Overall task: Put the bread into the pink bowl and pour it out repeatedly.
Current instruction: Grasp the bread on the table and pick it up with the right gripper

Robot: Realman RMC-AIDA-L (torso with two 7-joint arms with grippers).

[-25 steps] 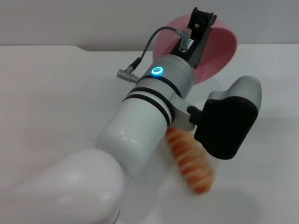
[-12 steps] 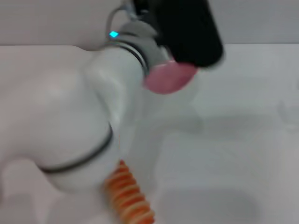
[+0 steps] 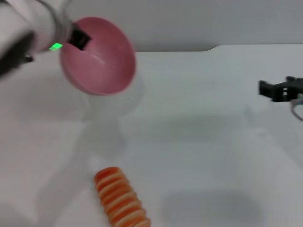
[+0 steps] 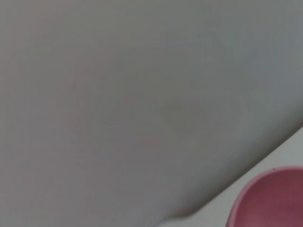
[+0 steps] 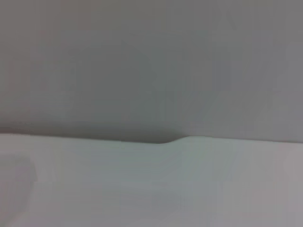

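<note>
Since 0.5 s ago my left gripper (image 3: 75, 39) has swung the pink bowl (image 3: 99, 56) left, fingers clamped on its rim, tipped empty; the bread (image 3: 120, 198) lies on the bench (image 3: 199, 142). Right gripper (image 3: 279, 90) waits aside, fingers' state unclear.

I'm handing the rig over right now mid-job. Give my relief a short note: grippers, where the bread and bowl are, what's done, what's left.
Left gripper: shut on the rim of the pink bowl, held up at far left, tipped on its side with its empty mouth facing the camera.
Right gripper: at the right edge above the table, holding nothing; fingers unclear.
Bread: lying on the table at the near edge, ridged side up.
Done: bowl is emptied.
Left: set the bowl upright, put the bread back in, pour again.
</note>
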